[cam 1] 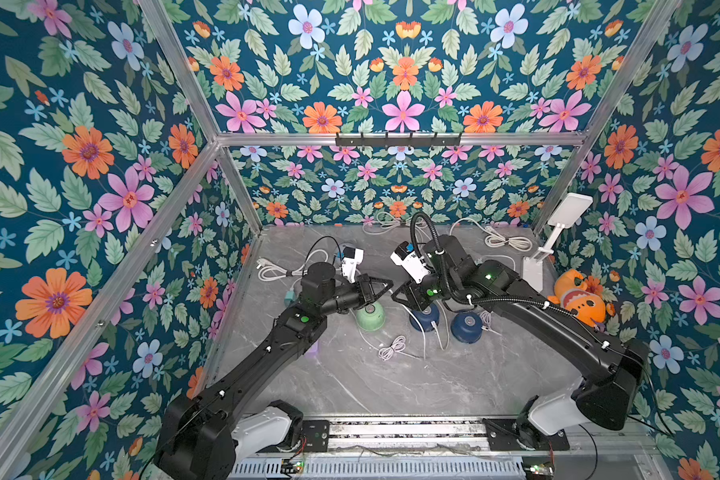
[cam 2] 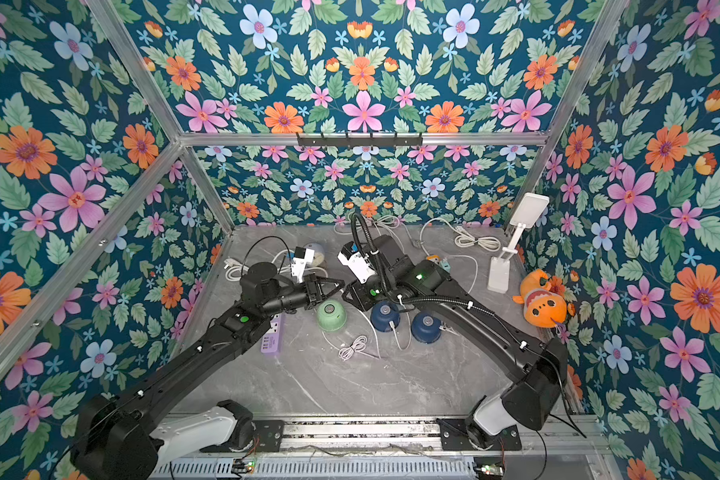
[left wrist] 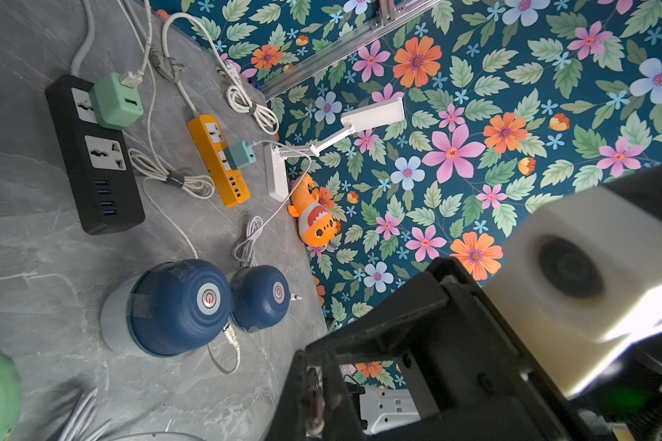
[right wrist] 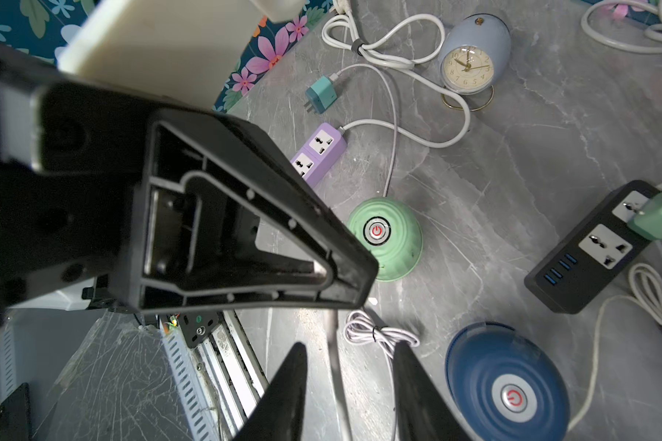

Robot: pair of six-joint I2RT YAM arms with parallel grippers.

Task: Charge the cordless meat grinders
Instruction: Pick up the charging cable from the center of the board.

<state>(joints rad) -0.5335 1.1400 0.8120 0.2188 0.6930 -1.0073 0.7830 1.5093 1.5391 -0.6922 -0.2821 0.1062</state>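
A mint green cordless meat grinder (cam 1: 370, 316) (right wrist: 392, 244) and two navy ones (cam 1: 425, 320) (cam 1: 468, 328) stand mid-table, each with a round grey button. The nearer navy one (left wrist: 169, 305) has a white cable plugged into its side. Above and between the green and navy grinders my two grippers meet tip to tip. The left gripper (cam 1: 389, 286) (left wrist: 316, 408) is shut on the end of a thin white cable (right wrist: 334, 343). That cable runs between the parted fingers of my right gripper (cam 1: 395, 296) (right wrist: 350, 345), which is open and touches nothing.
A coiled white cable (cam 1: 391, 347) lies in front of the grinders. Purple power strip (cam 2: 272, 336) at left, black strip (left wrist: 92, 152) and orange strip (left wrist: 218, 160) behind. Loose teal adapter (right wrist: 322, 97), clock (right wrist: 472, 57), white lamp (cam 1: 558, 241), orange plush (cam 1: 578, 297).
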